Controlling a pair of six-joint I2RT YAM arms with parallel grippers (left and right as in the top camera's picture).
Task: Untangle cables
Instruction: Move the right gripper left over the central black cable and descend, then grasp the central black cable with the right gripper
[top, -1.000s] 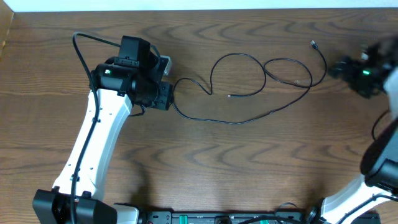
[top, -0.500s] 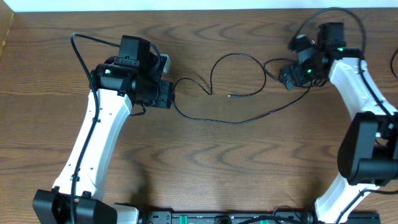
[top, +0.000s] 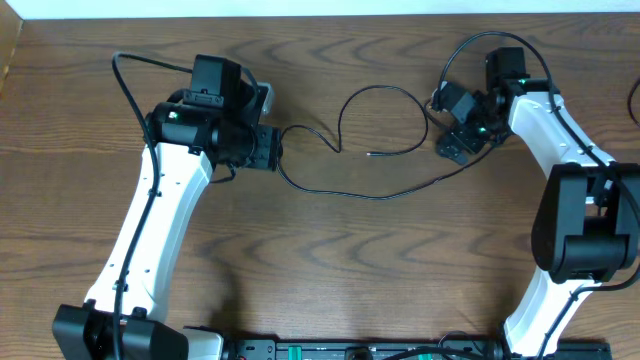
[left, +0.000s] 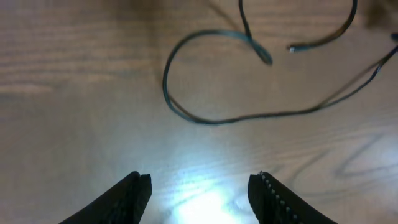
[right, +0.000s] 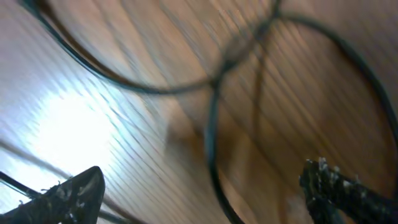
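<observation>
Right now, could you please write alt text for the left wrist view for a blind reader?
A thin black cable loops across the wooden table, one plug end lying free near the top. The left gripper hangs open at the bottom edge, holding nothing.

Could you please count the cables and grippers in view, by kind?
Cables: 2, black, as far as their loops can be traced
Grippers: 2, left gripper and right gripper
Total: 4
</observation>
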